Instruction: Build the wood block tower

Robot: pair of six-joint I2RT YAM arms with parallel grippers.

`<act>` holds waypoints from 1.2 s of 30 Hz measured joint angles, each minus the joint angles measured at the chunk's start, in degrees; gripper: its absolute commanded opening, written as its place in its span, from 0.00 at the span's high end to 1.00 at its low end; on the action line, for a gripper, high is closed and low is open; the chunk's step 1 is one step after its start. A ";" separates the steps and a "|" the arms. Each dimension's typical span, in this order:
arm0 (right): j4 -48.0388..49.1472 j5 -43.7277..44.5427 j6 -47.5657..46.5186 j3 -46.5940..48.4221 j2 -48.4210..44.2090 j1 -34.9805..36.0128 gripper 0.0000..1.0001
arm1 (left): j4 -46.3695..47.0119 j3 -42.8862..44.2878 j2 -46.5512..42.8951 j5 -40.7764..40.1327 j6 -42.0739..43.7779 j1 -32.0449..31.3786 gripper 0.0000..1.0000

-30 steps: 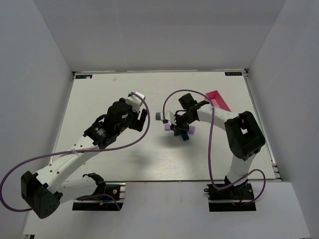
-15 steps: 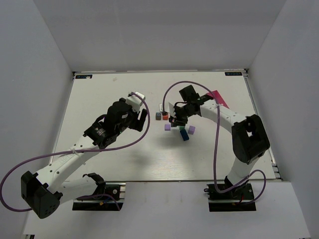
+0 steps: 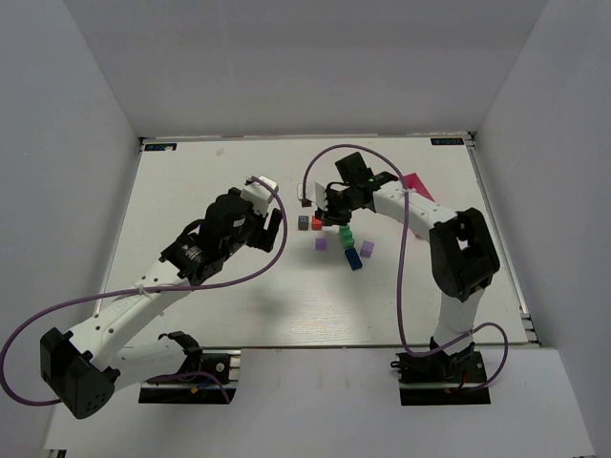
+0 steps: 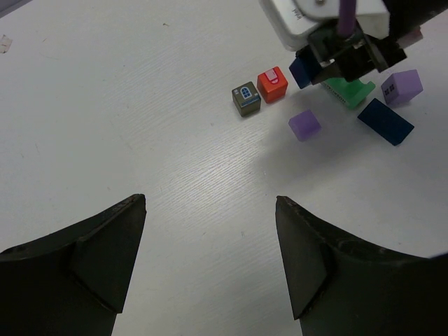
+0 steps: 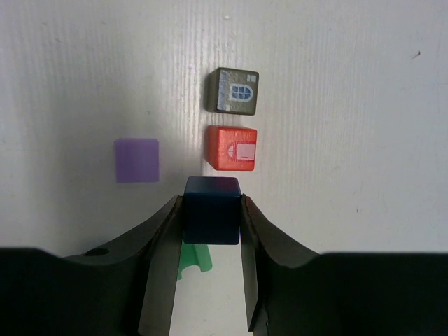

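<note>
Small painted wooden blocks lie mid-table. An olive block (image 5: 235, 90) and a red block (image 5: 232, 148) sit side by side, with a purple cube (image 5: 136, 159) apart to one side. My right gripper (image 5: 212, 203) is shut on a dark blue cube (image 5: 212, 208), held above the table just short of the red block. A green arch block (image 5: 194, 260) shows below the jaws. In the top view the right gripper (image 3: 329, 216) hovers by the red block (image 3: 316, 223). My left gripper (image 4: 210, 201) stands open and empty, well short of the blocks.
A long blue block (image 3: 353, 258) and another purple block (image 3: 367, 249) lie just near of the green block (image 3: 347, 234). A pink box (image 3: 417, 191) sits at the far right. The right arm's purple cable loops over its gripper and down to the right of the blocks.
My right gripper has lifted out of the block cluster and moved toward the far left, carrying the dark blue cube to beside the red block. The left arm has stayed still.
</note>
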 measured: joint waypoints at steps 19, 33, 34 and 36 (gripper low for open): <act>0.02 2.75 -1.36 5.79 8.74 -3.21 0.78 | -0.04 0.00 0.28 -0.20 -0.02 0.00 0.15; -1.60 1.31 -3.34 6.82 11.21 -3.52 0.77 | -0.02 0.00 0.28 -0.20 0.00 0.00 0.15; -1.68 1.18 -3.43 6.82 11.39 -3.52 0.77 | -0.04 0.00 0.28 -0.20 -0.02 0.00 0.15; -2.08 0.98 -3.50 6.82 11.63 -3.52 0.77 | -0.02 0.00 0.35 -0.22 -0.02 0.00 0.15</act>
